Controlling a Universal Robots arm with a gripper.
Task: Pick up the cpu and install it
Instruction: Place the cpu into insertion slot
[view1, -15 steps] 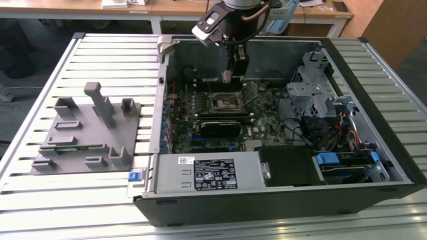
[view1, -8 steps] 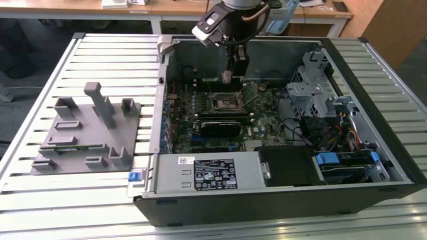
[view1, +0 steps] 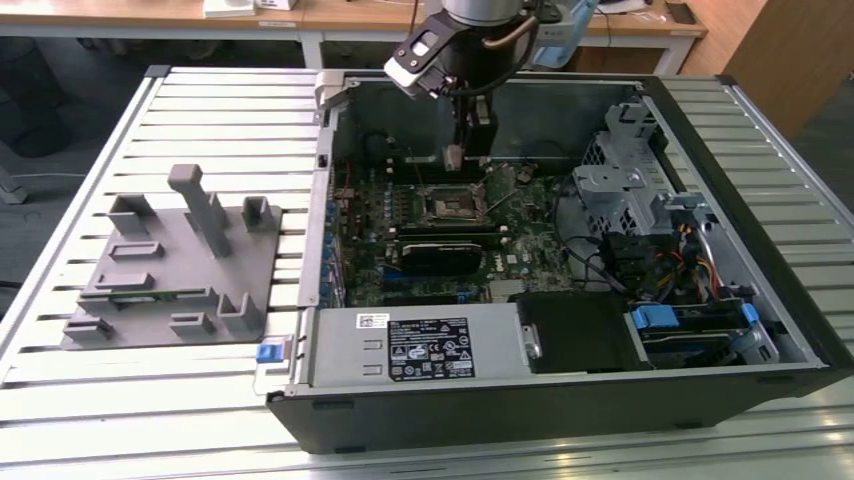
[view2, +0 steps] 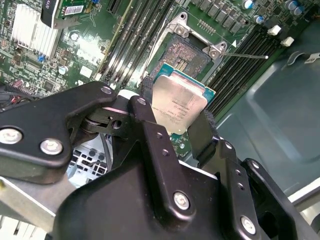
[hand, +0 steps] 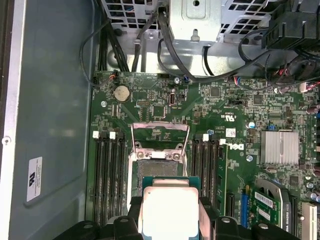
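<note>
arm (view1: 470, 35) vertical, end effector (view2: 177, 107) clamped

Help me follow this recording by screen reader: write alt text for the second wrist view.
A black metal gripper holds the small, flat, square cpu with a silvery-grey metal top by two opposite edges, over a green motherboard. Just beyond it lies the empty square socket in its silver metal frame, with black memory slots on either side.

Socket (hand: 157, 167) open and bare, memory slots (hand: 109, 175) close on both sides — cables (hand: 162, 40), drive cage (view1: 627, 190) beyond
</note>
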